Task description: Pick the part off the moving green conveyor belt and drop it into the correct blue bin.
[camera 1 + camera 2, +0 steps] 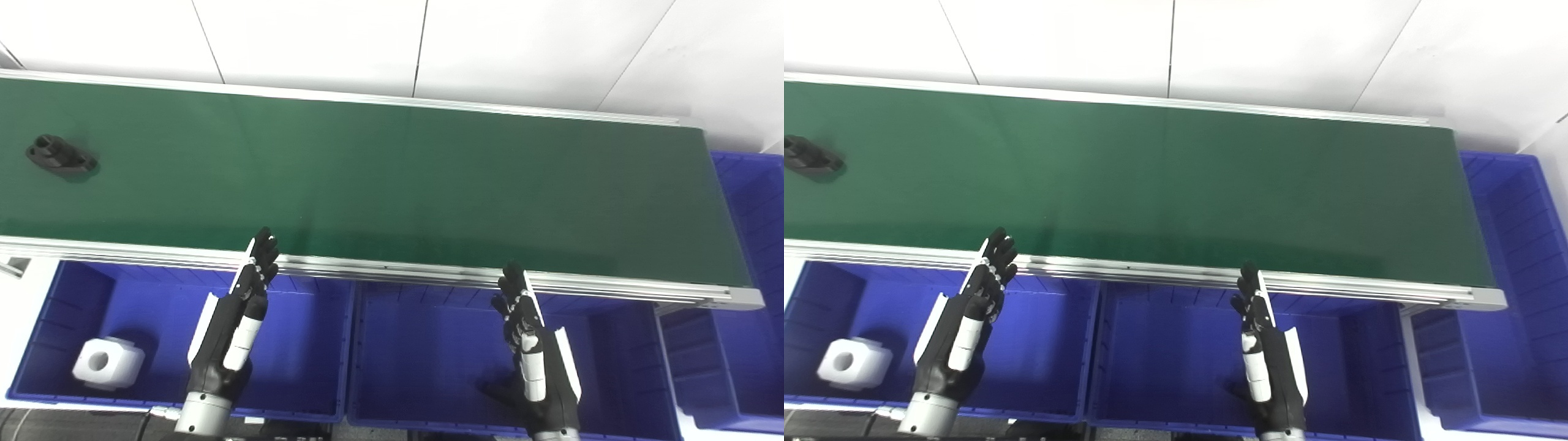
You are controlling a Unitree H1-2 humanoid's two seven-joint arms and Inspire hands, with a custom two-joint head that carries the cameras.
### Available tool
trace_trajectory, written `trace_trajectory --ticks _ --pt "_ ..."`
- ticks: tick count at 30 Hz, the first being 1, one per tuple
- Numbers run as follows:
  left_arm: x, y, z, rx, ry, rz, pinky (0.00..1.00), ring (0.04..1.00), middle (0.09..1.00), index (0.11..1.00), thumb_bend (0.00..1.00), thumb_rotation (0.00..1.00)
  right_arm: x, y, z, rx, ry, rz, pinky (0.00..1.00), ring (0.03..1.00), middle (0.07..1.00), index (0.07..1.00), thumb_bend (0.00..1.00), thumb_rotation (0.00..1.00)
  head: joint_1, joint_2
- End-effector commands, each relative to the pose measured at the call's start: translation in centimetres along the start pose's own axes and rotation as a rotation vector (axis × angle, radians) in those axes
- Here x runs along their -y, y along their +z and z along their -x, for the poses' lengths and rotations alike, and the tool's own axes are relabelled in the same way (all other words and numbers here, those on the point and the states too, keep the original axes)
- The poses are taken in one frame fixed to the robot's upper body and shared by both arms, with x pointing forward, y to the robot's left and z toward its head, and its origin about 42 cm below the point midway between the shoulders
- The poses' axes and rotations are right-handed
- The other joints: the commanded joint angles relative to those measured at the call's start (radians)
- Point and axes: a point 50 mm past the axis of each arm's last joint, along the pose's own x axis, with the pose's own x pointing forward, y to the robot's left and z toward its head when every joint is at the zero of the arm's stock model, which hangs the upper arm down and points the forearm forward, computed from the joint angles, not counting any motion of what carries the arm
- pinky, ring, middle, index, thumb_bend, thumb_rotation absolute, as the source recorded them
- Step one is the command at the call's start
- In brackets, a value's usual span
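Conveyor belt [392, 177] runs across the whole scene, green and long, with a metal rail on its near edge. One black part [60, 156] lies on the belt at the far left, well apart from both arms. It looks like a flat bracket with holes, but the small details are hard to tell.

Left robot hand [242, 321] hangs above the left blue bin [306, 367], with the fingers stretched out and a little apart, the tips almost at the belt rail. It holds nothing. Right robot hand [530, 343] is in the same wide, empty pose above the middle blue bin [422, 367]. I think both wait here, close to the rail, because the reach onto the belt is then short when the part arrives.

A white block [109, 363] with a round hole lies already in the left bin. Another blue bin [750, 245] stands at the right end of the belt. The pick is not yet begun. Probably the left robot hand is the better one, being nearer to the part.
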Motion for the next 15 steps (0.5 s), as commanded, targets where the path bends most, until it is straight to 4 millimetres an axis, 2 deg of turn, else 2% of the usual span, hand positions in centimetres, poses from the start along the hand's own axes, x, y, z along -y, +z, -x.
trace_trajectory --ticks 1,15 --pt "-0.07 0.9 -0.06 0.048 -0.004 -0.01 1.0 1.0 1.0 1.0 0.74 0.92 -0.01 0.84 0.05 0.062 0.006 -0.009 0.95 0.999 1.0 1.0 0.89 1.0 0.001 0.001" --pt "-0.01 0.98 -0.12 0.048 -0.003 -0.012 1.0 1.0 1.0 1.0 0.74 0.92 -0.01 0.77 0.05 0.058 0.009 -0.009 0.96 1.0 1.0 1.0 0.89 1.0 -0.002 0.0"
